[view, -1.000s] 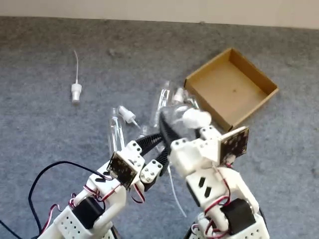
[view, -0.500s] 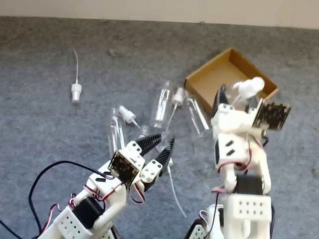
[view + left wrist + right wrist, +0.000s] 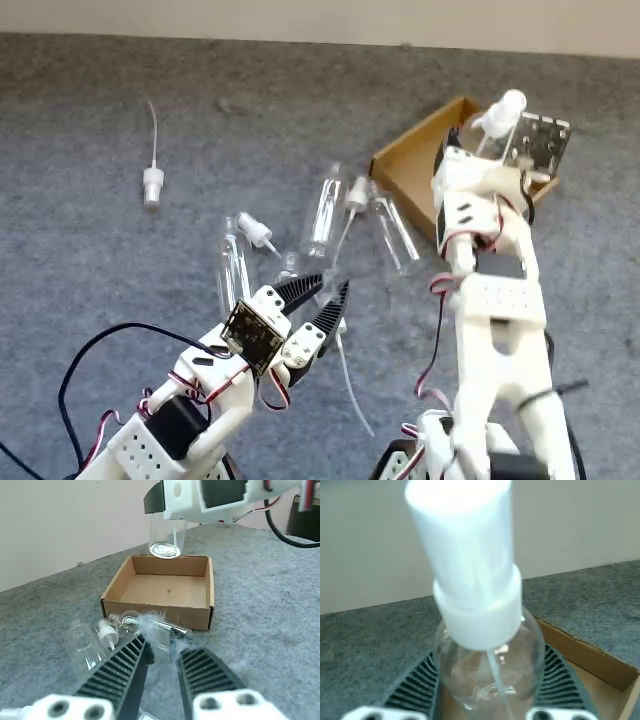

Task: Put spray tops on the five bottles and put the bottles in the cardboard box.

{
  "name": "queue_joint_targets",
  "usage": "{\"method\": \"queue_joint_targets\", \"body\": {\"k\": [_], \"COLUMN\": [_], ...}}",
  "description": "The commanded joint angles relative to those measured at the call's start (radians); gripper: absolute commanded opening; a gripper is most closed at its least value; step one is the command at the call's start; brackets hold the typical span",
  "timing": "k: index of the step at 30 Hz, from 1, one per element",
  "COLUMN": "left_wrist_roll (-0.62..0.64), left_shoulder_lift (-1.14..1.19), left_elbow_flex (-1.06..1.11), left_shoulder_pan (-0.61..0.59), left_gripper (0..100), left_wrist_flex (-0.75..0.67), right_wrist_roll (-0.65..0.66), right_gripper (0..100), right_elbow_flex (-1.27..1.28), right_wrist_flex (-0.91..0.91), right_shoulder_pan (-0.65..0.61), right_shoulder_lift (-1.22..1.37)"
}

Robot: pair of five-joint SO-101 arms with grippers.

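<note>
**Capped bottle held over the box**

High view: the right gripper [image 3: 466, 142] is clamped on a clear round bottle with a white spray top [image 3: 497, 112], held over the shallow brown cardboard box [image 3: 412, 170]. The left gripper [image 3: 331, 287], its ribbed black jaws apart, hangs near loose clear bottles [image 3: 322, 210] lying on the grey carpet [image 3: 80, 250].

Left wrist view: the held bottle stands upright, with its round base above the box floor and not touching it.

Right wrist view: ribbed jaws press both sides of the bottle, and a thin dip tube [image 3: 496, 677] runs down inside it.
</note>
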Motion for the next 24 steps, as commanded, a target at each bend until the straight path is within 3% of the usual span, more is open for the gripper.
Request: {"method": "queue_joint_targets", "body": {"k": [1, 11, 17, 24], "left_wrist_roll": [0.005, 0.005, 0.003, 0.003], "left_shoulder_lift": [-0.004, -0.001, -0.001, -0.001], "left_elbow_flex": [0.016, 0.016, 0.016, 0.016], "left_shoulder_pan": [0.008, 0.008, 0.008, 0.008], "left_gripper": [1, 1, 1, 1], "left_wrist_flex": [0.006, 0.008, 0.008, 0.008], "right_wrist_roll": [0.014, 0.014, 0.164, 0.172], "right_gripper": [13.1, 13.1, 13.1, 13.1], "right_elbow_flex": [-0.196, -0.579, -0.736, -0.84], "right_wrist_flex": [-0.039, -0.042, -0.044, -0.044], "right_shoulder_pan": [0.013, 0.015, 0.015, 0.015], "right_shoulder_lift": [0.131, 0.562, 0.746, 0.892]}}
